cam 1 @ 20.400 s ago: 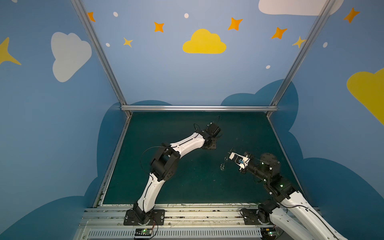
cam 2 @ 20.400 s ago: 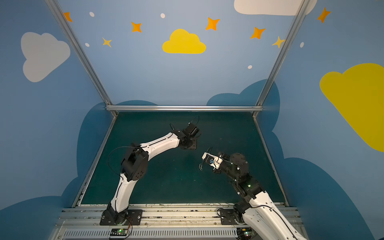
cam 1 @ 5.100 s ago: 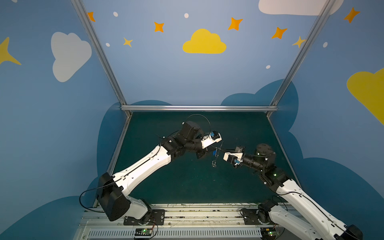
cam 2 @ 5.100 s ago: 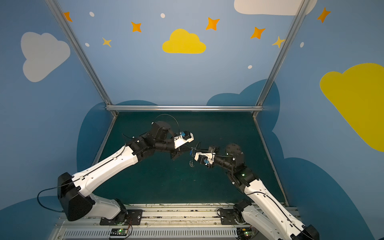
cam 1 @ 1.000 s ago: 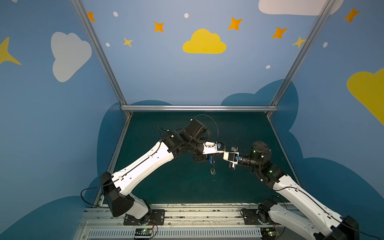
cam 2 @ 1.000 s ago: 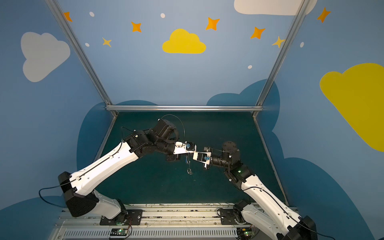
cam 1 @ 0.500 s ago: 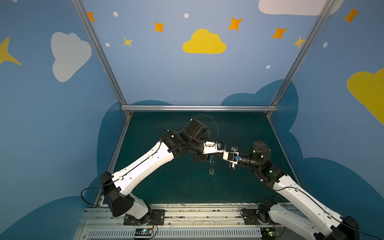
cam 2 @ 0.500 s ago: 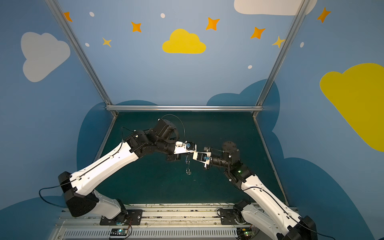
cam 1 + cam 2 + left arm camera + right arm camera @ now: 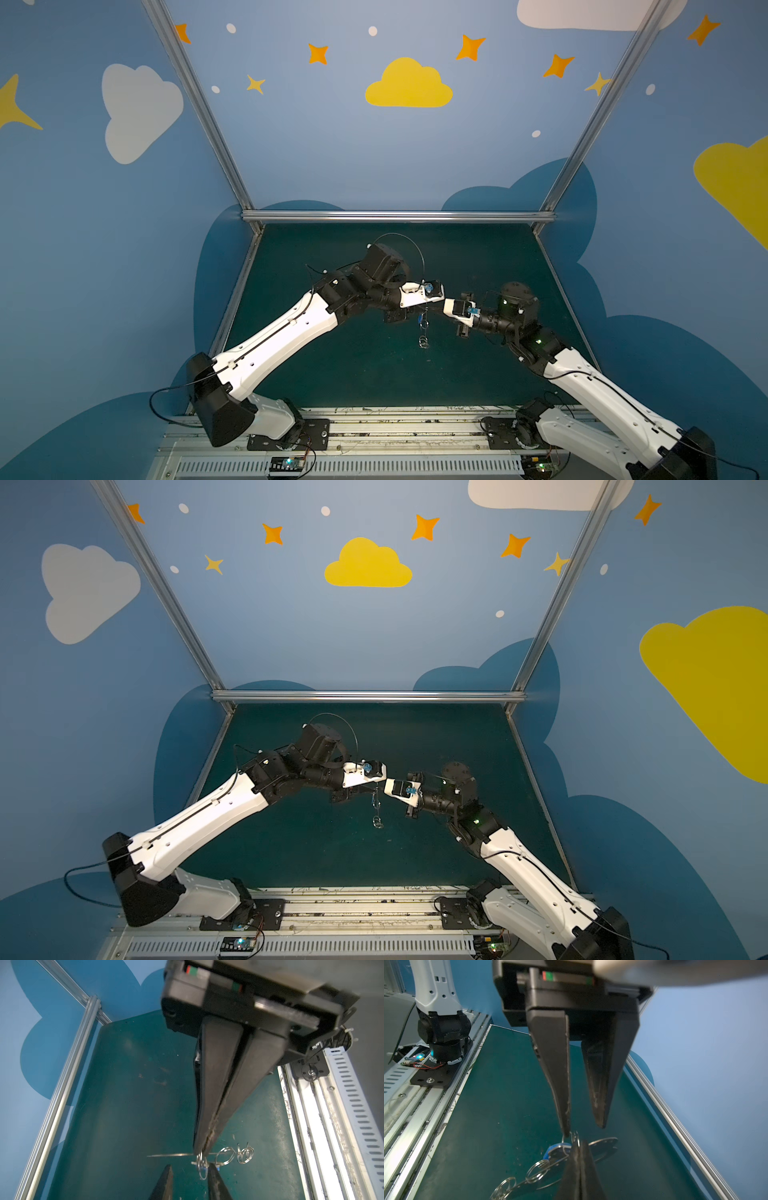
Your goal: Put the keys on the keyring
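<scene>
We judge key [image 9: 554, 1150] on keyring [image 9: 604, 1143], R gripper [image 9: 579, 1145] clamping it, L gripper [image 9: 583, 1130] part-open beside; next: ease L clear.

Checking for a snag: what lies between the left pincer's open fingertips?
A silver split ring sits between the fingertips of the left pincer, close to one finger; the left wrist view shows it.

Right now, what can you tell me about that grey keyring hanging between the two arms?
The keyring is a flat grey metal-looking plate with several silver split rings attached separately along its length. It hangs in mid-air above the green mat, pinched by the shut right gripper. A blue-headed key appears to hang from one ring; the open left gripper has one fingertip by that ring.
</scene>
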Controlling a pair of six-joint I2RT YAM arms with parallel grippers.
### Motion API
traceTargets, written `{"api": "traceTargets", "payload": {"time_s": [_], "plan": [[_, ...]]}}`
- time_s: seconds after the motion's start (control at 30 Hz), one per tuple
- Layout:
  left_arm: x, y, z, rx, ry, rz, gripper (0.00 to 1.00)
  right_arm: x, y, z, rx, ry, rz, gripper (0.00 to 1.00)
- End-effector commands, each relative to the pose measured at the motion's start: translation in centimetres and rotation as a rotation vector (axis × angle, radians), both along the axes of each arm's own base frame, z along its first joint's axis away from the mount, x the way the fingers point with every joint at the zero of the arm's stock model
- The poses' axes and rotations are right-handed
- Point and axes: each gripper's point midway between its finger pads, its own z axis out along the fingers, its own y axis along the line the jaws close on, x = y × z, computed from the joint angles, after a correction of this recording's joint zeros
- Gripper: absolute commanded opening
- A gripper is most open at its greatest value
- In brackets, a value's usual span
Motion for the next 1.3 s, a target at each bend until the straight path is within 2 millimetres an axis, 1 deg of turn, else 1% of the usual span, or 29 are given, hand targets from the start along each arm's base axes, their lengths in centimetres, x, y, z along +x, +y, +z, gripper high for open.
{"api": "traceTargets", "payload": {"time_s": [0.0, 0.1, 0.17, 0.23, 0.4, 0.5, 0.6, 0.7, 0.77, 0.93, 1.07, 1.1, 1.13, 1.2, 1.27], "plan": [[0.0, -0.3, 2.8, -0.176, 0.012, 0.003, 0.3, 0.3, 0.1, 1.5, 0.067, 0.011, -0.021, 0.0], [-0.3, -0.3, 2.8, -0.221, 0.038, -0.003, 0.3, 0.8, -0.1, 2.8, 0.12, 0.027, -0.063, 0.0], [-0.5, -0.4, 2.5, -0.232, 0.052, -0.013, 0.29, 0.8, -0.1, 2.1, 0.122, 0.044, -0.067, 0.0], [-0.7, -0.6, 2.2, -0.245, 0.069, -0.019, 0.29, 0.8, -0.1, 2.3, 0.126, 0.041, -0.063, 0.0], [-0.7, -1.0, 2.4, -0.283, 0.065, -0.025, 0.3, 0.8, -0.1, 3.0, 0.155, 0.047, -0.066, 0.0], [-0.3, -1.1, 1.9, -0.278, 0.066, -0.016, 0.29, 0.7, 0.0, 3.1, 0.16, 0.046, -0.057, 0.0], [-0.2, -1.2, 1.9, -0.275, 0.06, -0.02, 0.27, 0.4, 0.0, 3.0, 0.158, 0.048, -0.045, 0.0], [-0.1, -1.4, 2.2, -0.281, 0.056, -0.028, 0.23, 0.3, 0.0, 2.9, 0.152, 0.046, -0.036, 0.0], [-0.1, -1.6, 2.4, -0.282, 0.053, -0.037, 0.15, 0.2, 0.0, 2.7, 0.149, 0.04, -0.034, 0.0], [-0.2, -1.7, 2.1, -0.254, 0.061, -0.052, 0.04, 0.2, -0.1, 2.8, 0.154, 0.033, -0.041, 0.0], [-0.3, -1.7, 2.1, -0.214, 0.052, -0.065, 0.03, 0.5, -0.4, 2.2, 0.126, 0.042, -0.069, 0.0], [-0.2, -1.6, 2.2, -0.192, 0.044, -0.064, 0.03, 0.6, -0.6, 1.8, 0.104, 0.04, -0.082, 0.04], [-0.2, -1.5, 2.1, -0.167, 0.04, -0.061, 0.03, 0.7, -0.7, 1.5, 0.085, 0.038, -0.095, 0.11], [-0.2, -1.3, 1.8, -0.101, 0.035, -0.064, 0.03, 0.8, -1.2, 0.8, 0.038, 0.022, -0.117, 0.2], [-0.1, -1.2, 1.5, -0.039, 0.02, -0.062, 0.03, 0.9, -1.7, 0.3, 0.004, 0.007, -0.144, 0.25]]}}
